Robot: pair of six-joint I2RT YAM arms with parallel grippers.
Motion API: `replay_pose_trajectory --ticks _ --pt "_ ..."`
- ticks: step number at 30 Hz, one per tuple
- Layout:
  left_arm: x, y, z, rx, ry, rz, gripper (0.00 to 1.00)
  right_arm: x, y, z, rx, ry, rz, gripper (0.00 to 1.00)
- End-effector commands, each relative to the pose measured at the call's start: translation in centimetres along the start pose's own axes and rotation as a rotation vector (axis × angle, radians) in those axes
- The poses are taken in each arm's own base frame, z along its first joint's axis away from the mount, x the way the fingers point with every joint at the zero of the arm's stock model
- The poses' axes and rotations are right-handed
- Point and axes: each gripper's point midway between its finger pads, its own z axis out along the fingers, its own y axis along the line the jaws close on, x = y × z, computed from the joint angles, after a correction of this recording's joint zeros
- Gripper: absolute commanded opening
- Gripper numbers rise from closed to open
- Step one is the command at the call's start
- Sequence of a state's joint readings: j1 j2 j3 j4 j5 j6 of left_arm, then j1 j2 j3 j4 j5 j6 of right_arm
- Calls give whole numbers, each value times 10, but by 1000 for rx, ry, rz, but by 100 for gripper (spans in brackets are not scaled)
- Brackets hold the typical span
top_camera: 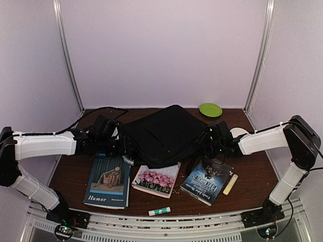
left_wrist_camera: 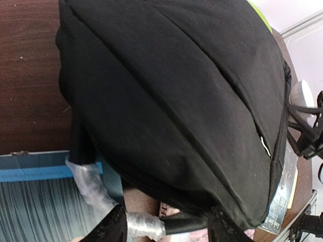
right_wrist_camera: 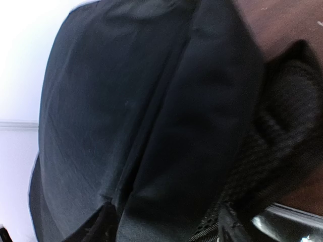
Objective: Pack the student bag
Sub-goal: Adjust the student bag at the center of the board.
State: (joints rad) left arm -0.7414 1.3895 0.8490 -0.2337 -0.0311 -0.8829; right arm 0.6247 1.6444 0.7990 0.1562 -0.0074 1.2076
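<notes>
On the brown counter [top_camera: 257, 174] we see three books in a row: the blue Humor book [top_camera: 107, 180], a pink flowered book [top_camera: 156, 180] and a dark book [top_camera: 207, 181]. A yellow stick [top_camera: 230, 184] lies just beside the dark book. A glue stick [top_camera: 159, 211] lies near the front edge, and a green plate [top_camera: 210, 109] sits at the back.

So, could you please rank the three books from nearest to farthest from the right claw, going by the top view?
1. Dark blue book, on the right, just in front of the right claw.
2. Flower book, in the middle.
3. Humor book, far left.
</notes>
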Motion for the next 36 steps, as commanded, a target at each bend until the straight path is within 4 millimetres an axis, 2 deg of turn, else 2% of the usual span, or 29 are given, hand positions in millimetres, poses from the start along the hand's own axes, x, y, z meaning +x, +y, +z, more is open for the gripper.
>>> replay_pose_trajectory --ticks 1,5,11,14,21,28,33,34,36 --pt "-25 -13 7 86 -41 -13 54 6 17 9 -53 47 39 58" --pt "-29 -17 18 111 -25 -12 49 8 26 3 -90 54 32 36" --pt "-31 -26 35 130 7 6 35 6 42 -21 -137 50 -13 0" --pt "-39 -32 41 141 6 15 26 2 53 -41 -164 33 -46 0" --pt "-70 -60 49 182 -31 56 0 -2 64 -77 -197 -2 -82 0" --pt "-106 -88 47 222 -93 108 0 13 67 -100 -213 -11 -126 0" --pt "-106 -90 64 226 -82 134 0 30 36 -99 -161 -10 -135 0" --pt "-104 -90 67 228 -78 146 0 37 27 -97 -149 0 -133 0" --pt "-100 -92 70 228 -81 186 0 52 20 -95 -142 28 -139 0"
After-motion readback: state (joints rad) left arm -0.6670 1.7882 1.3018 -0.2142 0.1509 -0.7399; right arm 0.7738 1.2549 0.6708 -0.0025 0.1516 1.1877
